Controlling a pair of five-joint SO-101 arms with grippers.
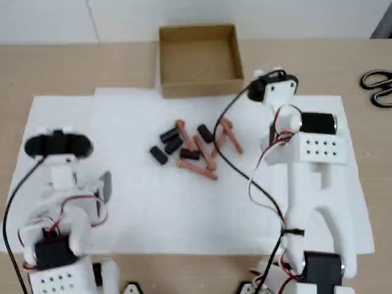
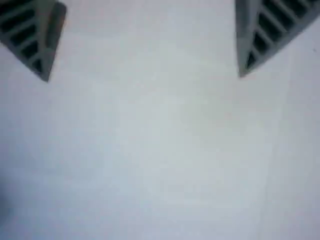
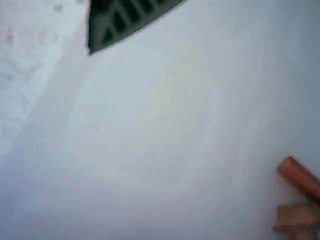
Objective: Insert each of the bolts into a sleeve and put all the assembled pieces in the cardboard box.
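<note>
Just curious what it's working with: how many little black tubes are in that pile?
5. Three sleeves bunch at the pile's left edge: one, another, a third. A fourth lies among the orange bolts, a fifth toward the cardboard box. More may hide underneath.

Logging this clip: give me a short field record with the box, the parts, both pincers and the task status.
cardboard box: empty, at the far edge of the white sheet
bolts: orange, loose in a pile mid-sheet
sleeves: black, mixed into the same pile
left pincer: open, over bare sheet, holding nothing
right pincer: over bare sheet, to the right of the pile
status: no assembled piece visible, nothing boxed
other: scissors at the table's right edge
</note>
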